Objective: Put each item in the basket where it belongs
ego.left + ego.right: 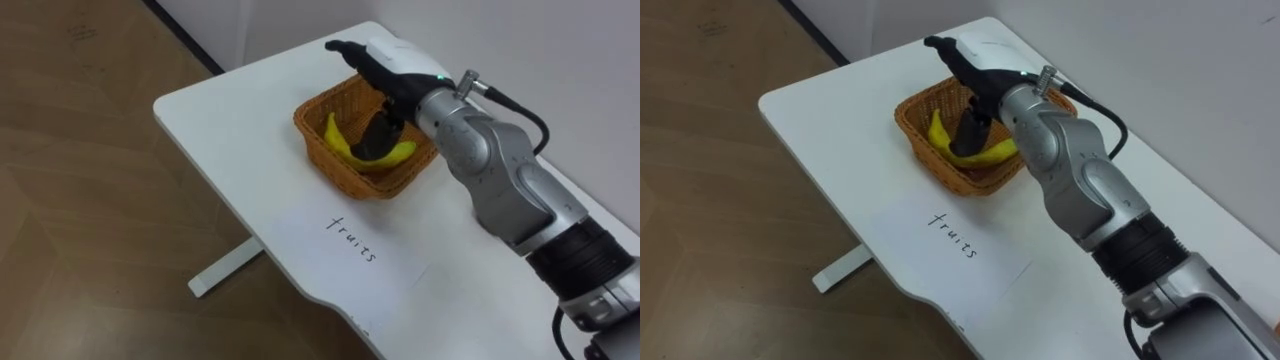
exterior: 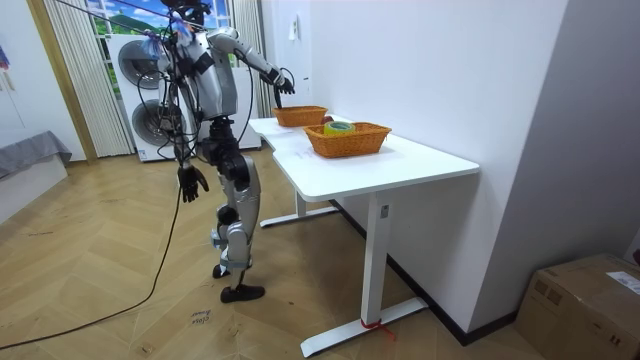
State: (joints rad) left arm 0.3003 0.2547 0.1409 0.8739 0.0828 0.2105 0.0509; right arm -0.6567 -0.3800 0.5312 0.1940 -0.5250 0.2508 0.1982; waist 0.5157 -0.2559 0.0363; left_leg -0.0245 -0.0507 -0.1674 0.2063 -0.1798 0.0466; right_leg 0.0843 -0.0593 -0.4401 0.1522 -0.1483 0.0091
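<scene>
Hanging loosely, right hand (image 1: 395, 62) fingers (image 1: 378, 136) touch banana (image 1: 338, 138) in basket (image 1: 328, 170).

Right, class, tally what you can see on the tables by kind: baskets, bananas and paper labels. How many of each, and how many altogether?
Baskets: 2 (far basket, near basket)
Banana: 1, in the far basket
Paper label: 1
Total: 4

**Two baskets, one worktop**

The banana (image 1: 342, 141) lies in the far basket (image 1: 328, 168) on the worktop (image 1: 222, 108). A paper sheet (image 1: 335, 250) lies just before it. In the room view, the near basket (image 2: 348, 141) stands beside the far one.
</scene>
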